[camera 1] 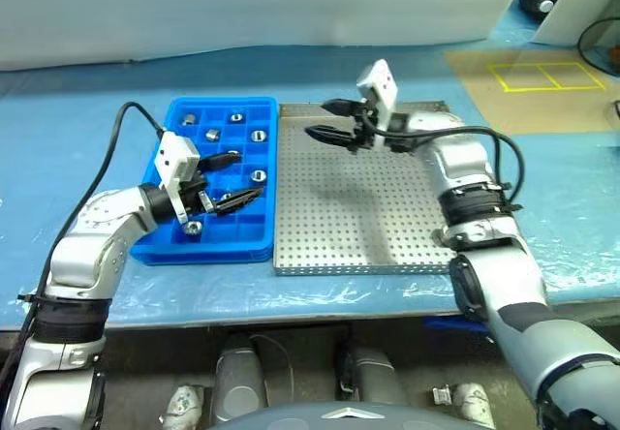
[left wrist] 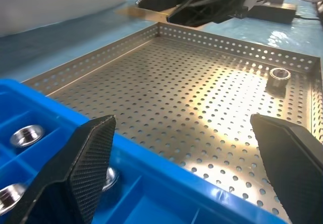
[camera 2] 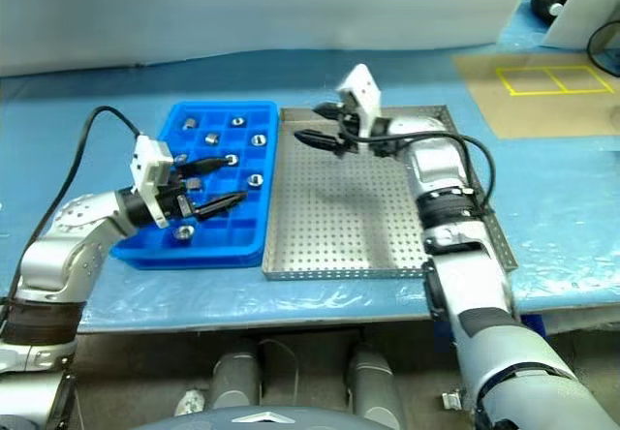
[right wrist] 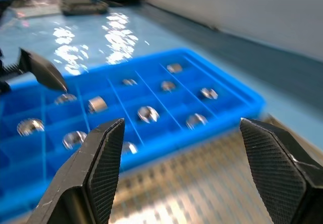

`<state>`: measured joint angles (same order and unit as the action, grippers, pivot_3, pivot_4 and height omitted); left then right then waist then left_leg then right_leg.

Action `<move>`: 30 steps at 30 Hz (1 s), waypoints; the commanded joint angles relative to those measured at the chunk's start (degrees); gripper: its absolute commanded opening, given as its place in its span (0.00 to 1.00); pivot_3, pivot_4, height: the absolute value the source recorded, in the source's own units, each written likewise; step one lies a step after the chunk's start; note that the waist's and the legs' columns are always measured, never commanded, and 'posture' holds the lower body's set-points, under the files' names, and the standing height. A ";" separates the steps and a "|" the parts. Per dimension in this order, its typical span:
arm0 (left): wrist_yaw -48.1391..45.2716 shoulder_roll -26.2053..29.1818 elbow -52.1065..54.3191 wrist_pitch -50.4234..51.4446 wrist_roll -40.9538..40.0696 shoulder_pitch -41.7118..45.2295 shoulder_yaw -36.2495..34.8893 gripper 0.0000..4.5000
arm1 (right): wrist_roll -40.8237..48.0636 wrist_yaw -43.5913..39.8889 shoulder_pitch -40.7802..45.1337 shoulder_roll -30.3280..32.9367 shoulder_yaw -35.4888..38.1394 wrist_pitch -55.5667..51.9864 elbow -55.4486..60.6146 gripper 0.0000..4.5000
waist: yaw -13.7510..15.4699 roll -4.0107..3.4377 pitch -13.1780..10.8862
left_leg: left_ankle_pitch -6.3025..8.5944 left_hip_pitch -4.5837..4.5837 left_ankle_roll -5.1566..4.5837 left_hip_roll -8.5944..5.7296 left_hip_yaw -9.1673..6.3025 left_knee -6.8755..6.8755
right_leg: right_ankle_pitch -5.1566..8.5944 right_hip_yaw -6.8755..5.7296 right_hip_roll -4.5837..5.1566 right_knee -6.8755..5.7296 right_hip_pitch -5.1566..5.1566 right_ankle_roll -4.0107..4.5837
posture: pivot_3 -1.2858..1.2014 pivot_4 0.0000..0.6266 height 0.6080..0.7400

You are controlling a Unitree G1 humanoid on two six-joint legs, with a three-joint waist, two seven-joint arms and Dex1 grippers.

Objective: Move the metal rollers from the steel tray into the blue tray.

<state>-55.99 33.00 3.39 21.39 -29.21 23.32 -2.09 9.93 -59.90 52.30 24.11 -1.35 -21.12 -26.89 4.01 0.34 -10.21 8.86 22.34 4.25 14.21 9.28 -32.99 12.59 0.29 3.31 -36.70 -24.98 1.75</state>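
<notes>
The surface [camera 1: 77, 101] is covered with a bright blue, slightly shiny sheet. Behind it runs a pale wall, and at the far right lies a brown board [camera 1: 528, 86] with yellow lines on it.

The blue tray [camera 1: 254, 246] and the steel tray [camera 1: 368, 236] lie side by side on the surface, touching along one long edge, the blue one on the robot's left.

The left gripper [camera 1: 232, 178] is over the near part of the blue tray and points level toward the steel tray. Its fingers [left wrist: 86, 158] stand wide apart and hold nothing. The right gripper [camera 1: 329, 120] hangs above the far left corner of the steel tray, near the edge shared with the blue tray, and points toward the blue tray. Its fingers [right wrist: 103, 168] are also well apart and empty.

Most of the metal rollers [camera 1: 233, 116] are already in the blue tray, each in its own compartment, mostly in the far and middle rows. Most stand upright with the hollow centre facing up; a few seem to lie on their sides. One roller [left wrist: 278, 76] sits in the steel tray, close to the rim at a corner, standing upright with its hole upward. It is apart from both grippers.
</notes>
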 commanded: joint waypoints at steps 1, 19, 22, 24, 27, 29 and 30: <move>-5.80 -5.04 -6.03 -4.42 2.54 6.22 6.78 1.00 | 0.70 0.31 -6.86 9.98 4.03 -5.82 12.76 0.83 | 0.05 -0.01 0.00 | 0.01 0.01 -0.02 -0.06 0.01 0.00 | 0.00 0.02 0.01 0.02 0.03 -0.01 | 0.39 0.24 1.00; -17.71 -19.33 -23.71 -11.64 6.12 17.50 12.59 1.00 | 8.93 10.60 -34.22 19.35 10.29 -24.77 46.28 0.83 | -8.16 0.00 0.00 | 0.54 -0.66 -0.93 -0.53 0.69 -0.25 | -0.30 1.47 -0.12 0.47 0.29 -0.53 | 0.29 0.24 1.00; -17.54 -19.31 -23.20 -11.60 6.39 16.73 12.18 1.00 | 7.93 12.04 -35.19 18.64 8.18 -23.15 44.40 0.83 | -8.37 -0.05 0.03 | 0.59 -0.57 -1.02 -0.50 0.70 -0.18 | -0.58 1.43 -0.13 1.02 0.39 -0.58 | 0.30 0.24 1.00; -17.22 -18.96 -22.56 -11.64 6.61 15.96 11.93 1.00 | 7.18 13.03 -34.42 18.04 7.11 -21.90 41.31 0.83 | -8.39 -0.05 0.03 | 0.67 -0.48 -1.16 -0.55 0.74 -0.21 | -0.63 1.44 -0.09 1.16 0.39 -0.63 | 0.30 0.24 1.00; -16.55 -18.29 -21.13 -11.25 6.64 14.79 11.53 1.00 | 5.28 13.84 -32.66 17.75 4.83 -19.18 36.30 0.83 | -8.21 -0.05 0.03 | 0.75 -0.46 -1.29 -0.57 0.75 -0.21 | -0.63 1.43 -0.04 1.32 0.48 -0.62 | 0.31 0.24 1.00; -16.13 -17.82 -20.22 -11.13 6.70 14.03 11.47 1.00 | 4.48 13.74 -31.82 17.69 3.57 -17.52 33.92 0.83 | -8.08 -0.05 0.03 | 0.78 -0.44 -1.33 -0.57 0.76 -0.20 | -0.63 1.42 -0.04 1.38 0.48 -0.62 | 0.32 0.24 1.00; -15.89 -17.58 -19.73 -11.08 6.75 13.62 11.50 1.00 | 4.05 13.75 -31.43 17.69 3.15 -16.72 32.44 0.83 | -8.00 -0.05 0.03 | 0.78 -0.43 -1.33 -0.56 0.76 -0.19 | -0.63 1.41 -0.04 1.40 0.48 -0.62 | 0.32 0.24 1.00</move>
<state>-72.21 15.09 -19.27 10.59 -22.26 37.02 10.49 14.57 -46.12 19.66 41.76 1.95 -40.08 6.16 -3.98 0.29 -10.18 9.64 21.92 2.92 13.65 10.04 -33.16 11.95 1.69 3.28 -35.31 -24.50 1.13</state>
